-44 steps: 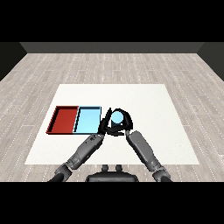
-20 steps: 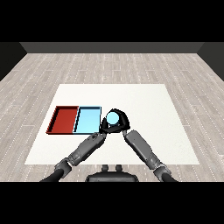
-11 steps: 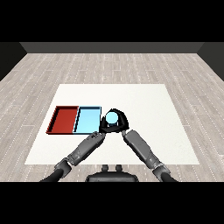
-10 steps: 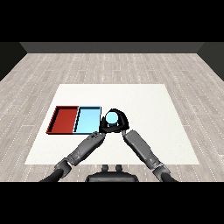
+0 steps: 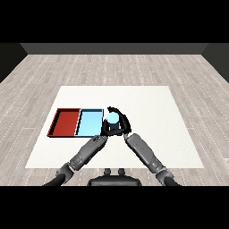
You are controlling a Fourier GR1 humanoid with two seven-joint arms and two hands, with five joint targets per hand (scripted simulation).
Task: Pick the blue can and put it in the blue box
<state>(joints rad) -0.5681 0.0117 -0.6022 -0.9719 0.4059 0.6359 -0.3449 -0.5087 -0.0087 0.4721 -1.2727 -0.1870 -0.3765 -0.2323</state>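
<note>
Blue can (image 5: 112,118), round top | right hand (image 5: 120,126) curled round it

White table (image 5: 147,100), grey wood-plank floor (image 5: 112,67), dark wall (image 5: 114,48) behind

Two grey segmented forearms, black right hand (image 5: 120,127) with slim fingers (image 5: 114,109)

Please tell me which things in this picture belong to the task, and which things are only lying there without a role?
Belong to the task:
- blue can
- right hand, curled round the can
- left hand, beside the can
- light blue tray

Only lying there:
- red tray
</note>
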